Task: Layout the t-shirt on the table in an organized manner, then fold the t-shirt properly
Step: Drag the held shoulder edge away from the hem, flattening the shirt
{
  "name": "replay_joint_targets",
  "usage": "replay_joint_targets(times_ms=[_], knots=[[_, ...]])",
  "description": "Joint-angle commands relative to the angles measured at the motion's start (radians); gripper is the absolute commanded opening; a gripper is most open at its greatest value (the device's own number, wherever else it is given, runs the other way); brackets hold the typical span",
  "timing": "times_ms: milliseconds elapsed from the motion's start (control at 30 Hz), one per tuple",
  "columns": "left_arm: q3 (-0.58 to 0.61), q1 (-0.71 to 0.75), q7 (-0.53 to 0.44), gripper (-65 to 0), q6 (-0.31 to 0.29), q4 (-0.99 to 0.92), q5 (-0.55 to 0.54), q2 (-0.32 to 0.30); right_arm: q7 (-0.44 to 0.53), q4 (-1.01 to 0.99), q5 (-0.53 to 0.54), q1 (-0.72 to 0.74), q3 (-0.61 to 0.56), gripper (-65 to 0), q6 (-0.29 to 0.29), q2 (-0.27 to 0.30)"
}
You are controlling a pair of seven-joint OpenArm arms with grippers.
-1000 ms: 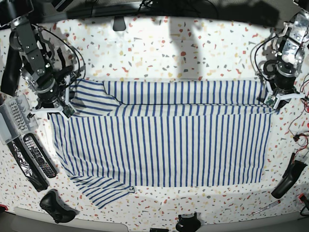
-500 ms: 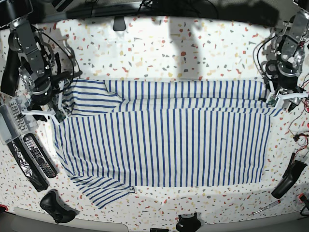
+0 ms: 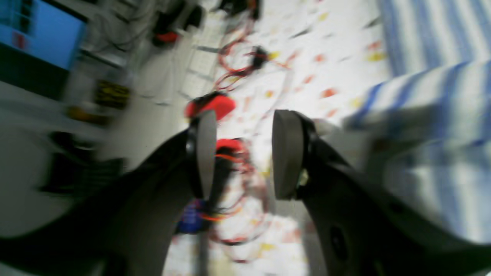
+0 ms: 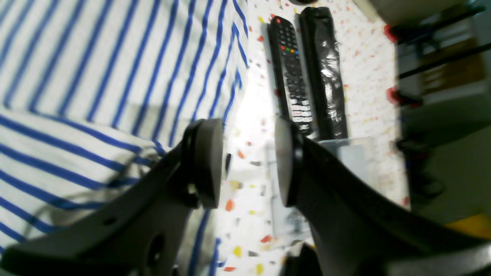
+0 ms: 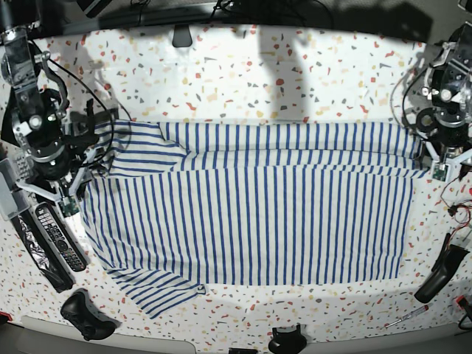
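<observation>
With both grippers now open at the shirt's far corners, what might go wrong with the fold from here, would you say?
The folded band of the t-shirt looks loose near the left gripper, so it might slip. The lower sleeve sticks out unfolded, leaving an uneven shape. The right gripper sits close to the remote and might nudge it.

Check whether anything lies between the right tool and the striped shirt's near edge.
Nothing visible does. The right tool hangs open over bare speckled terrazzo table, right beside the edge of the white blue-striped cloth t-shirt. The black remote control lies on the far side.
</observation>
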Motion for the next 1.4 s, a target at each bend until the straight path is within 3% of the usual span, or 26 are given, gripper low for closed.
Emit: replay_joint_targets(times_ms=[0, 67, 133, 200, 400, 500, 600, 700, 867, 1033, 1133, 1367], knots=[[-0.01, -0.013, -0.024, -43.5, -0.003, 0.025, 0.0, 0.001, 0.015, 0.014, 0.024, 0.011, 0.024, -47.5, 0.0, 0.004], [-0.01, -0.013, -0.026, -46.8, -0.036, 0.029, -0.026, 0.042, 0.016, 0.011, 0.075, 0.011, 0.044, -55.9, 0.022, -0.022], [-0.01, -0.013, -0.026, -56.0, -0.042, 0.026, -0.04, 0.085, 0.019, 0.001, 0.087, 0.011, 0.047, -65.0, 0.036, -0.045], [-0.01, -0.014, -0.033, -64.8, -0.042, 0.016, -0.042, 0.122, 0.033, -0.032, 0.094, 0.011, 0.047, -65.0, 0.043, -0.068], [-0.01, -0.013, -0.161, -65.0, -0.042, -0.048, -0.044, 0.2, 0.055, -0.22, 0.165, 0.011, 0.047, -65.0, 0.149, -0.113], [-0.01, -0.016, -0.232, -65.0, -0.042, -0.111, -0.078, 0.235, 0.055, -0.289, 0.178, 0.012, 0.047, -65.0, 0.167, -0.119], [-0.01, -0.016, -0.24, -65.0, -0.043, -0.179, -0.093, 0.282, 0.035, -0.336, 0.179, 0.011, 0.047, -65.0, 0.177, -0.13], [-0.01, -0.005, -0.2, -65.0, -0.043, -0.218, -0.102, 0.315, -0.039, -0.338, 0.175, 0.008, 0.047, -65.0, 0.233, -0.145], [-0.01, 0.06, -0.106, -65.0, -0.042, -0.171, -0.011, 0.308, -0.071, -0.298, 0.167, -0.051, 0.05, -65.0, 0.252, -0.139], [-0.01, 0.183, -0.096, -65.0, -0.046, -0.059, -0.016, 0.252, -0.071, -0.175, 0.159, -0.196, 0.098, -65.0, 0.252, -0.14], [-0.01, 0.248, -0.068, -65.0, -0.108, -0.02, -0.016, 0.219, -0.071, -0.091, 0.123, -0.289, 0.155, -65.0, 0.252, -0.14], [-0.01, 0.374, -0.013, -65.0, -0.21, -0.007, -0.059, 0.214, -0.071, 0.026, 0.122, -0.48, 0.283, -65.0, 0.252, -0.145]])
